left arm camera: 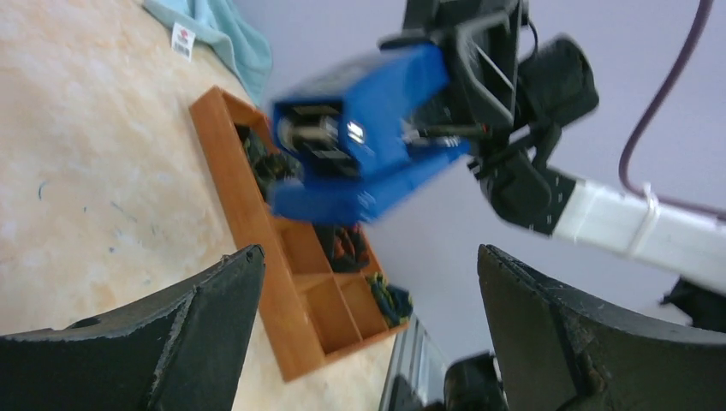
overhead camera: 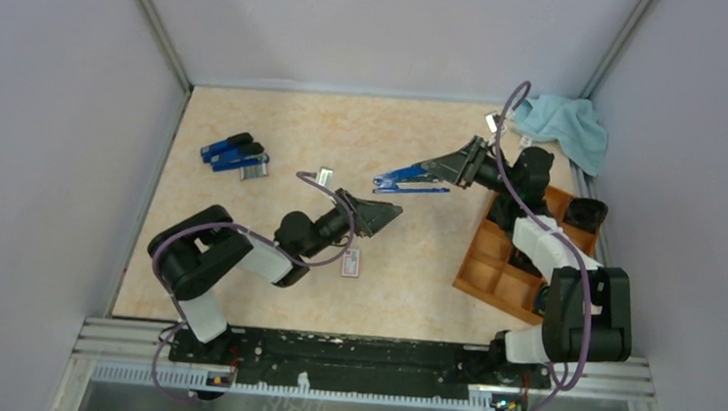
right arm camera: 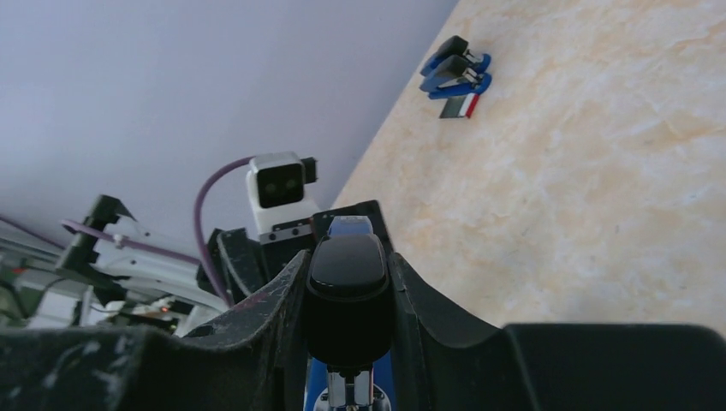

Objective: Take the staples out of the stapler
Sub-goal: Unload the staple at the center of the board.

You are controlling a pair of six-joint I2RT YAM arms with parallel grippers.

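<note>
My right gripper [overhead camera: 463, 164] is shut on the front of a blue stapler [overhead camera: 409, 179] and holds it level above the middle of the table, its rear pointing left. In the right wrist view the fingers clamp the stapler's black end [right arm camera: 347, 287]. My left gripper [overhead camera: 386, 214] is open and empty, just below the stapler's rear. In the left wrist view the blurred stapler [left arm camera: 368, 150] hangs beyond the open fingers [left arm camera: 214, 317], with metal showing in its rear. A small silvery-grey piece [overhead camera: 324, 176] is part of my left arm.
Two more blue-and-black staplers [overhead camera: 232, 151] and a small striped piece [overhead camera: 255, 171] lie at the far left. A small white box with a red label [overhead camera: 351, 262] lies near my left arm. A wooden compartment tray [overhead camera: 493, 265] stands on the right, with a light blue cloth [overhead camera: 568, 123] behind it.
</note>
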